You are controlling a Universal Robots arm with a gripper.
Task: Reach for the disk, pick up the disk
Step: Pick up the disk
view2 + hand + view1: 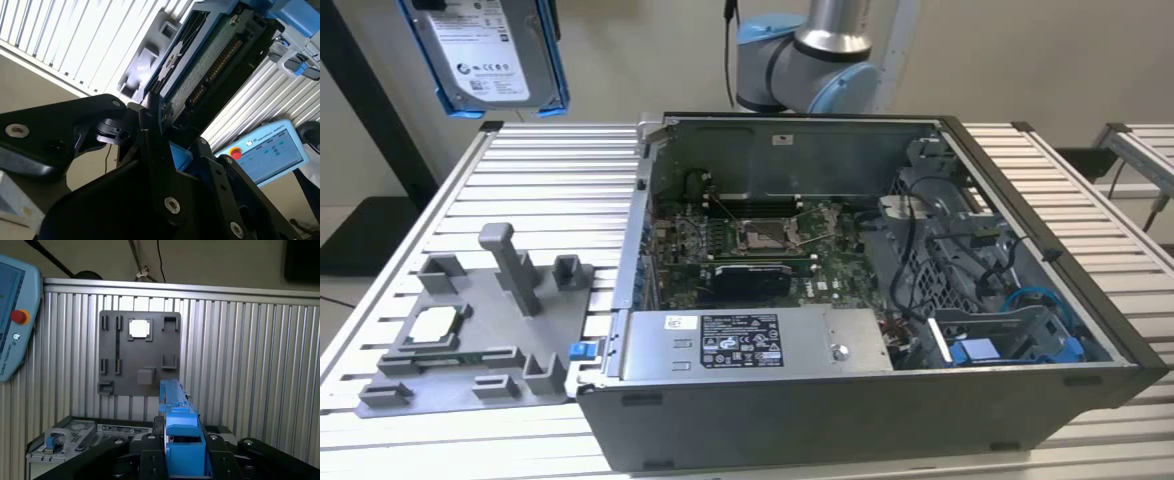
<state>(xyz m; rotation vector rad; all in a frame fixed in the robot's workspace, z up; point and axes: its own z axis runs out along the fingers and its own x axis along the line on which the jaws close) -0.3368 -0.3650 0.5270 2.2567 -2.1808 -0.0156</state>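
hand (pixel 182 441): clamped on the disk (pixel 175 395), a finger on each flat face
disk axis: long axis runs straight out from the hand
disk place: in the air over the counter's (pixel 560 190) far corner, exterior view's left
beneath: grey tray (pixel 460 290), beside the open computer case (pixel 854 410)

The disk (pixel 487 50) is showing silver-grey metal under a white label with black print, and its bracket (pixel 555 60) is glowing bright blue. The gripper (pixel 182 440) is showing plain black. The table (pixel 547 180) is running in pale silver ribbed stripes. The tray (pixel 460 290) is looking matt grey and its chip (pixel 430 325) silvery. The computer case (pixel 854 420) is showing dark grey, its circuit board (pixel 761 240) green. The control tablet (pixel 10 340) is showing light blue with a red button (pixel 18 316).
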